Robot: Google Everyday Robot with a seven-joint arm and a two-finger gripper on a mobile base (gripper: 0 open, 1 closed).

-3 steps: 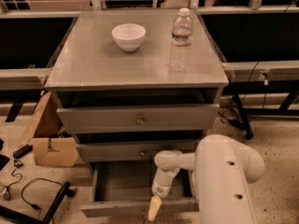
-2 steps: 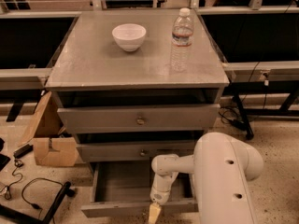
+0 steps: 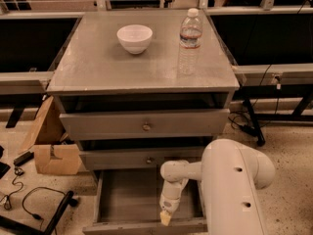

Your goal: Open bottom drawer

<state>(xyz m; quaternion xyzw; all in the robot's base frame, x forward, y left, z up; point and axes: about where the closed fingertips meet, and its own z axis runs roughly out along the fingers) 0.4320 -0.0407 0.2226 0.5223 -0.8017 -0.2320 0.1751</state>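
Note:
The bottom drawer [image 3: 122,199] of the grey cabinet stands pulled out, its shallow tray bare inside and its slim front panel [image 3: 142,227] at the lower edge of the camera view. My gripper [image 3: 166,218] hangs on the white arm over the drawer's front right part, its pale tip just behind the front panel. The drawer's knob is out of view. The two taller drawers above, each with a small round knob [image 3: 145,127], are closed.
On the cabinet top stand a white bowl [image 3: 134,38] and a clear water bottle [image 3: 189,42]. A cardboard box [image 3: 51,143] and black cables [image 3: 29,204] lie on the floor at the left. My bulky white arm [image 3: 239,190] fills the lower right.
The gripper has shifted a little over the open drawer; the drawer, bowl and bottle look unchanged.

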